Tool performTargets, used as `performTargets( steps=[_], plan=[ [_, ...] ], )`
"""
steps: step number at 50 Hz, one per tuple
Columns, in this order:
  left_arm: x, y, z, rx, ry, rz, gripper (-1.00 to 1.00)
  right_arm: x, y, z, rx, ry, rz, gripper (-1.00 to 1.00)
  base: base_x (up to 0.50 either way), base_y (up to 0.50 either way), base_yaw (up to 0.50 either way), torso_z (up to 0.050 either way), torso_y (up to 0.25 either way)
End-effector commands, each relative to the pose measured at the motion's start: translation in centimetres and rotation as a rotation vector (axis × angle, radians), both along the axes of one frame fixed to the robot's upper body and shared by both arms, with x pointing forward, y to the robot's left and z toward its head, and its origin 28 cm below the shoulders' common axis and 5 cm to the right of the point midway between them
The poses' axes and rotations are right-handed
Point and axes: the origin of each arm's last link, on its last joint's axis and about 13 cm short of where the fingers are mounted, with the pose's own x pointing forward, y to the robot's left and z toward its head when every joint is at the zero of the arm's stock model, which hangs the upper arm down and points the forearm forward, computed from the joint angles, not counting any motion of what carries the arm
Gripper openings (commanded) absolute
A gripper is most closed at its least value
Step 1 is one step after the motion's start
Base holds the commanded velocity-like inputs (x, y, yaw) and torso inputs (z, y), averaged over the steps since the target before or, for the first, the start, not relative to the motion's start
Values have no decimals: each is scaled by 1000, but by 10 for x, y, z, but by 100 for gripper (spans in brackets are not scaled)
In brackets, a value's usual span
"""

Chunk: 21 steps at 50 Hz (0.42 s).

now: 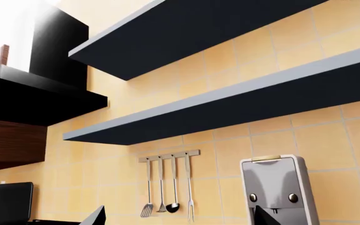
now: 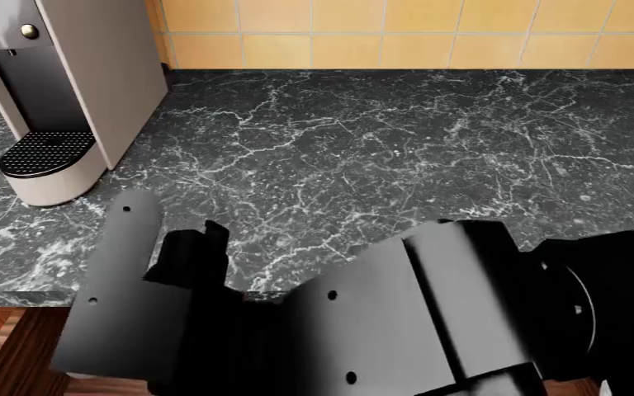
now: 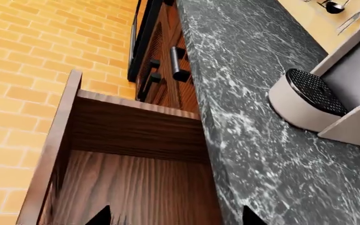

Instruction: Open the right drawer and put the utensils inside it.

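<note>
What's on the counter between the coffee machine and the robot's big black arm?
Nothing: in the head view, only bare black marble countertop lies between the coffee machine and the arm.

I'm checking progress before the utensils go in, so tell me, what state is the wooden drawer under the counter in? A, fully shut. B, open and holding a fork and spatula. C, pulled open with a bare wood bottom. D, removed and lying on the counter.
C: in the right wrist view the drawer juts out below the marble counter, its wood-grain bottom showing bare.
</note>
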Motion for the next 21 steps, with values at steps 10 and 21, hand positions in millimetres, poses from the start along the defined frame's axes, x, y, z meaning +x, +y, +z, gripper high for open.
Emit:
performTargets(
  steps=[10,21],
  plan=[
    [-1,1,3,4,-4,1,100,20,-8,50,355,-190,-325,100,0,0,0,0,0],
    [0,1,3,4,-5,-3,100,32,-25,87,623,-258,-540,100,0,0,0,0,0]
  ],
)
